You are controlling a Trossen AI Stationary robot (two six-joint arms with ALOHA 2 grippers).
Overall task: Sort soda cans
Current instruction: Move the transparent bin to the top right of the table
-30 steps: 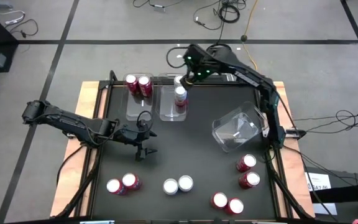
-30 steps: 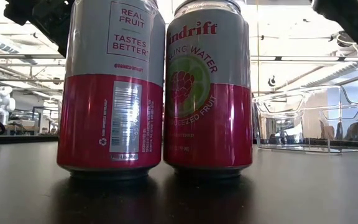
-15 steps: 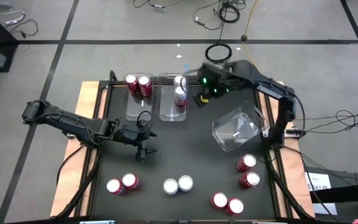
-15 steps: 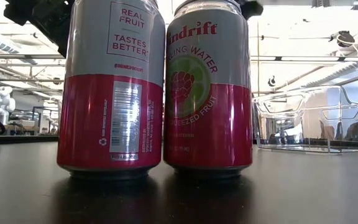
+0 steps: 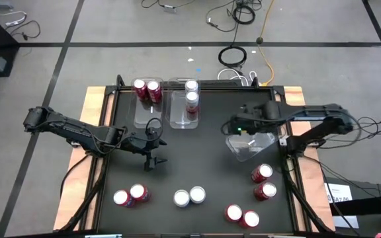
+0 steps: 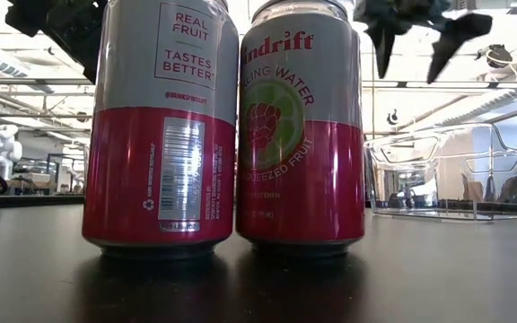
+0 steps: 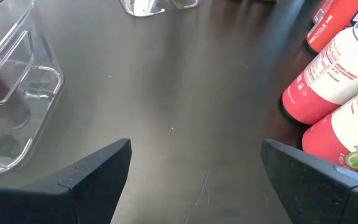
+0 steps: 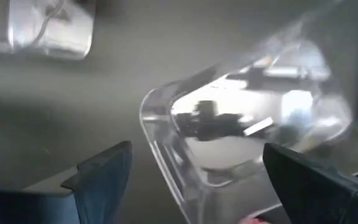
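Standing upright on the dark desk [image 5: 204, 158], the soda cans [image 5: 189, 196] are seen with their long axis vertical and their shiny tops up: four in the two clear bins [image 5: 182, 118] at the far side, eight in pairs near the front. Such thin, smooth cans are judged light, slippery and easily dented, so the round body should be taken across its middle. The left fingers [image 5: 155, 160] and right fingers [image 5: 233, 125] are spread and empty; the right are held over a tilted bin [image 5: 256, 142].

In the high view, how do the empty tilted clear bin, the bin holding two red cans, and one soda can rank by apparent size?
1. Tilted clear bin, largest.
2. Bin with two red cans, narrower.
3. Soda can, clearly smallest.
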